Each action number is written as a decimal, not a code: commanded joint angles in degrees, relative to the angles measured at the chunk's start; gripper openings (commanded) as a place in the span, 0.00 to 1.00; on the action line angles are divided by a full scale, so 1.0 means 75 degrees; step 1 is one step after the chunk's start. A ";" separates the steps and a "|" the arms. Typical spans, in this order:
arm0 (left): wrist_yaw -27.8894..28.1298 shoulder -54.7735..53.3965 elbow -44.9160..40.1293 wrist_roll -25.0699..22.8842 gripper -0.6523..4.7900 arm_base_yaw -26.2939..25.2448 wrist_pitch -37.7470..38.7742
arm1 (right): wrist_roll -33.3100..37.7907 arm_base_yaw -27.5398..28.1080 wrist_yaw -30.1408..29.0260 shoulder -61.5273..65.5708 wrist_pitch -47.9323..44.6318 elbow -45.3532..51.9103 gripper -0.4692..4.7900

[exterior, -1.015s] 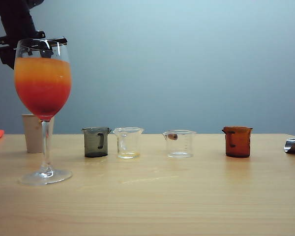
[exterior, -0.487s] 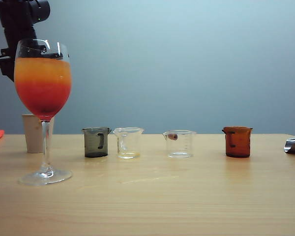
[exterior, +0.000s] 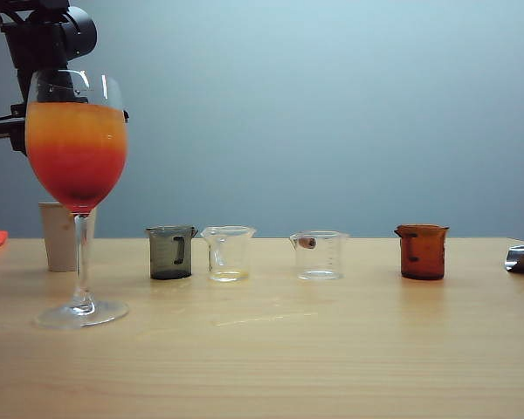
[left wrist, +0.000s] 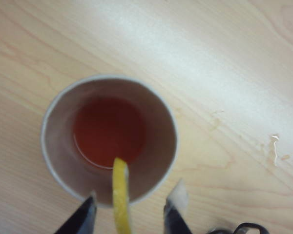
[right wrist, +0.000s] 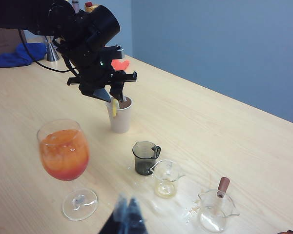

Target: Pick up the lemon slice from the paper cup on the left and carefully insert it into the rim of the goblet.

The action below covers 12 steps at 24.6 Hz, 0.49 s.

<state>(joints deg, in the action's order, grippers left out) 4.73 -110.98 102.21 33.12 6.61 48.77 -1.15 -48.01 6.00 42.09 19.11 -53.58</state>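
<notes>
Lemon slice (left wrist: 120, 195) seen edge-on between my left gripper's (left wrist: 132, 214) partly open fingers, unheld, paper cup (left wrist: 53, 146) round, my right gripper (right wrist: 127, 214) blurred, seemingly closed.

In the exterior view the left arm's black body (exterior: 48, 39), behind the goblet (exterior: 76, 179) at about eleven o'clock of the picture, has shifted: its rounded housing, a second ago only at the top edge, has come down and rightward toward three o'clock, so it now stands clear above the glass's rim. The horizontal black bar behind the bowl, earlier level with the rim, now sits lower, behind the orange liquid, its end showing at the bowl's three o'clock side.
</notes>
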 commanded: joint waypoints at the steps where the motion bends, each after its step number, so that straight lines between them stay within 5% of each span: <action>1: 0.0052 -0.0047 0.0035 0.0047 0.45 0.0000 -0.0061 | 0.0003 -0.0006 -0.0020 -0.0026 -0.0128 -0.0032 0.09; 12: 0.0061 -0.0268 0.0035 0.0274 0.45 0.0000 -0.0219 | 0.0003 -0.0003 -0.0017 -0.0026 -0.0131 -0.0032 0.09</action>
<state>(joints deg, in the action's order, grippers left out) 4.75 -112.68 102.21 34.70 6.63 47.92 -1.15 -47.99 6.02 42.09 19.11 -53.58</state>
